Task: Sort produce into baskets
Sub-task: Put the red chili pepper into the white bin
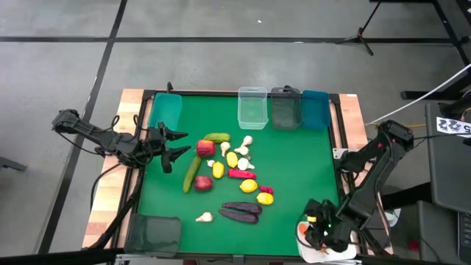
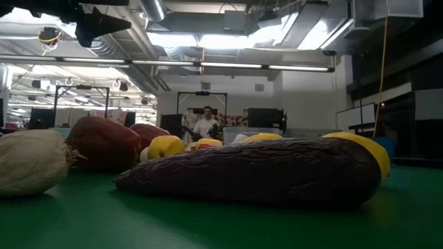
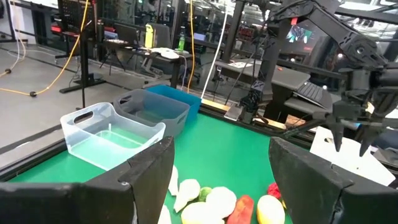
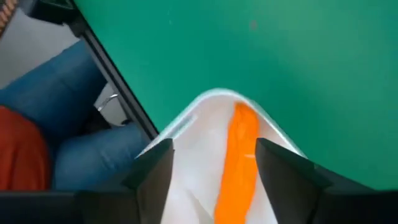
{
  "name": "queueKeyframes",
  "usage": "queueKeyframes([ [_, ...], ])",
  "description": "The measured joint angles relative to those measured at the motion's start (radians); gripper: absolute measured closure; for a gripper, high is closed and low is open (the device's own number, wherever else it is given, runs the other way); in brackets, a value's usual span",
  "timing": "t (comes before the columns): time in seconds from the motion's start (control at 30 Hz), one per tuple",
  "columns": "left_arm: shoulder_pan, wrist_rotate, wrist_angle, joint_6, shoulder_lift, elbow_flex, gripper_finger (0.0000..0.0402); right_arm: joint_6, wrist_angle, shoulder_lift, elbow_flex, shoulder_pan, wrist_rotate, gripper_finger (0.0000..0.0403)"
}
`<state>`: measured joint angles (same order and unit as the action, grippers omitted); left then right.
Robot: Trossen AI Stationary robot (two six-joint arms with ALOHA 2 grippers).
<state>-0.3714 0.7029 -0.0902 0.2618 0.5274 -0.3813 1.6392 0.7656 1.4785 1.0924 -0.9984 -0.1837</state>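
L arm: left end effector [image 1: 179,144] hangs at the table's [image 1: 294,169] left edge, fingers [image 3: 146,171] apart and empty, nose pointed at the produce pile. Its wrist view looks past the spread fingers to the far bins, so I'd judge it's parked or lined up for a pick, nothing held.

Near-left corner: dark grey bin [image 1: 156,232], contents not readable. Far-left: teal bin [image 1: 165,110].

Centre pile, loose on the green mat, not yet sorted: green cucumber [image 1: 192,173] lying diagonal, a 2nd cucumber [image 1: 216,137] above it, red apple [image 1: 205,148], another red fruit [image 1: 203,183], yellow lemons [image 1: 249,185], white garlic bulbs [image 1: 246,143], one garlic [image 1: 204,217] apart toward the near edge, red-pink pepper [image 1: 241,174], two dark eggplants [image 1: 241,210] side by side nearest the low cam, so they fill that view.

Far edge, in a row: clear bin [image 1: 252,107], dark grey bin [image 1: 285,108], teal bin [image 1: 316,110], touching or nearly so. Grouped at the back prob. to keep the mat free for picking.

R arm: right end effector [image 1: 321,230] sits over the white cutting board at the near-right corner, fingers apart. Orange carrot [image 4: 239,158] lies on that board betw. the spread fingers with a gap showing on each side, so it looks just let go, not gripped. Beyond the table edge in that wrist view: a person's legs in jeans.

Judgement: no item binned, most of the pile remaining.
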Motion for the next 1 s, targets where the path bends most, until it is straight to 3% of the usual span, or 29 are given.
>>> queueKeyframes([
  [0.17,0.0,0.0,0.0,0.008,0.0,0.0,0.0144,-0.142,-0.016,-0.058,0.002,0.058,0.009,0.015],
  [0.27,0.0,0.0,0.0,0.021,0.0,0.0,0.0144,-0.3,-0.018,-0.096,0.012,0.101,-0.043,0.0149],
  [0.6,0.0,0.0,0.001,0.031,0.0,0.0,0.0144,-0.914,-0.017,-0.163,0.028,0.35,-0.496,0.0149],
  [0.73,0.0,0.0,0.001,0.02,0.0,0.0,0.0144,-1.098,-0.049,-0.159,0.029,0.469,-0.6,0.0149],
  [0.87,0.0,0.011,0.0,0.041,0.0,0.0,0.0144,-1.273,-0.185,-0.153,0.029,0.584,-0.563,0.0149],
  [1.0,0.0,0.012,0.005,0.079,0.0,0.0,0.0144,-1.465,-0.359,-0.134,0.028,0.685,-0.439,0.0149],
])
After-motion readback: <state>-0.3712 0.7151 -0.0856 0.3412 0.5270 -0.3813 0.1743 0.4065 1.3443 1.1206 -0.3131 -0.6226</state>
